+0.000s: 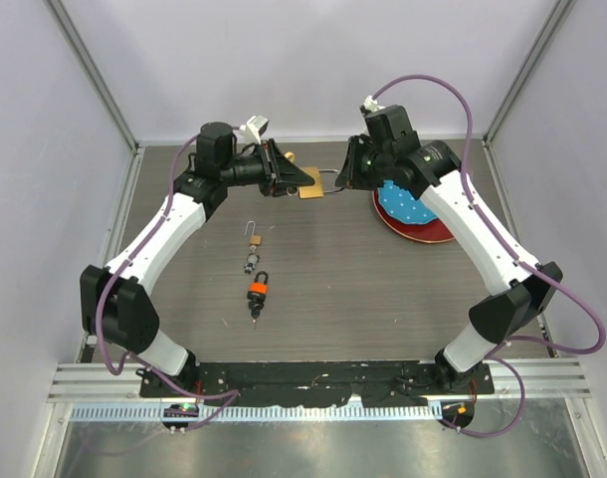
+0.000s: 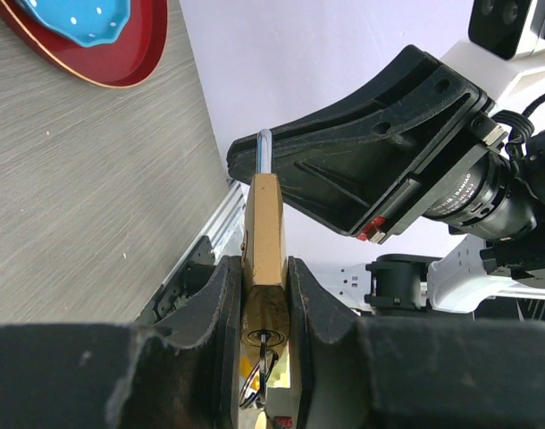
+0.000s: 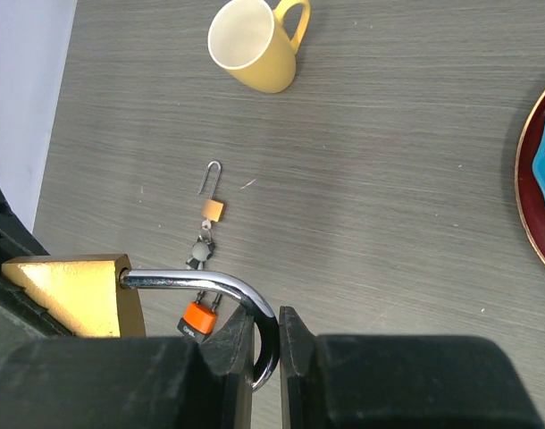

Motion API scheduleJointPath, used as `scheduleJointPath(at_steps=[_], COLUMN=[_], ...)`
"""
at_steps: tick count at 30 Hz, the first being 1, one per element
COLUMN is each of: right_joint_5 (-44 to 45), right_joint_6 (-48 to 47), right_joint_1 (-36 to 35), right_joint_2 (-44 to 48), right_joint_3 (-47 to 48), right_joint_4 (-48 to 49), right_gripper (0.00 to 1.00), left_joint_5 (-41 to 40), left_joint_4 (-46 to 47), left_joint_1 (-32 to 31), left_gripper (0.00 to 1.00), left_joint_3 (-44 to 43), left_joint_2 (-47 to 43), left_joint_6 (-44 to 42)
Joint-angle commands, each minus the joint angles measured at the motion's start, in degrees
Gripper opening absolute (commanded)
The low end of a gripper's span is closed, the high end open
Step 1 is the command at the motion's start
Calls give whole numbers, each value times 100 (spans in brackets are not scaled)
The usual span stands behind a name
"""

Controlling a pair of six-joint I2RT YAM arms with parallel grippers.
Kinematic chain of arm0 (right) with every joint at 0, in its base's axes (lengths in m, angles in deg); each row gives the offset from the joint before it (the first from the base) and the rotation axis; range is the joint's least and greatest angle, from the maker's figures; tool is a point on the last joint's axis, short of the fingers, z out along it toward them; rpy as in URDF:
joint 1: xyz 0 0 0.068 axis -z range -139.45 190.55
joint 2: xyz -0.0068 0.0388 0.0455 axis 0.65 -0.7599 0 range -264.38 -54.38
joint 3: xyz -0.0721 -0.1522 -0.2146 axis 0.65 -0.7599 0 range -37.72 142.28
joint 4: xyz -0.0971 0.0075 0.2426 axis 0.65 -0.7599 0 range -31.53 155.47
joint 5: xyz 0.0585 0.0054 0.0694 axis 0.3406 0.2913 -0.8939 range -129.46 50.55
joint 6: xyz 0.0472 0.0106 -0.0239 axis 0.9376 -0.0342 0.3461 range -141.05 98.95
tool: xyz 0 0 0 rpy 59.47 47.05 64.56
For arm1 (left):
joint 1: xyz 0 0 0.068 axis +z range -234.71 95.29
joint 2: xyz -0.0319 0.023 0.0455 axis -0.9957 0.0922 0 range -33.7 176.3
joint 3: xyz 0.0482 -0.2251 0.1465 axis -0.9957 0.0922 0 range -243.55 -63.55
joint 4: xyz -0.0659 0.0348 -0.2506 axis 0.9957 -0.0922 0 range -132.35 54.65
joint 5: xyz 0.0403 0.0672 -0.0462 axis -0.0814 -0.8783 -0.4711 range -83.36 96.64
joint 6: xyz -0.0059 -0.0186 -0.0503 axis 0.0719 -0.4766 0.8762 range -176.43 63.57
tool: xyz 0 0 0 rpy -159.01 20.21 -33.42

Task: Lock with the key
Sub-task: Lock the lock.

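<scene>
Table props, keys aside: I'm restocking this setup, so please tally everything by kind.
Padlocks: 3 (large brass padlock, small brass padlock, orange padlock)
Mugs: 1 (yellow mug)
Plates: 1 (red plate)
Pieces on the plate: 1 (blue dotted piece)
Total: 6

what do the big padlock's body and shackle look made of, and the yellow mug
Padlock body: likely brass, a golden satin metal with flat faces. Shackle: probably steel, silvery and polished, with bright highlights along the bend. Yellow mug: looks like glazed ceramic, smooth with a soft sheen and thick rim, though plastic can't be ruled out.
</scene>
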Motion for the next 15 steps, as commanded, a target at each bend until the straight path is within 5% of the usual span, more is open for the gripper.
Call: scheduleJointPath(at_steps=[1, 15], right_joint_5=[-651, -652], right_joint_6=[235, 68], right_joint_1=[-439, -765], right_joint_2=[124, 194], right_joint_3=[414, 661], right_joint_4=[595, 551], right_gripper=[2, 2], left_joint_5=[116, -368], left_joint_4=[1120, 372], left_joint_1=[-320, -672], left_gripper=[0, 0], left_joint_3=[-176, -369], left_joint_2=[-20, 252], left_joint_6=[198, -251])
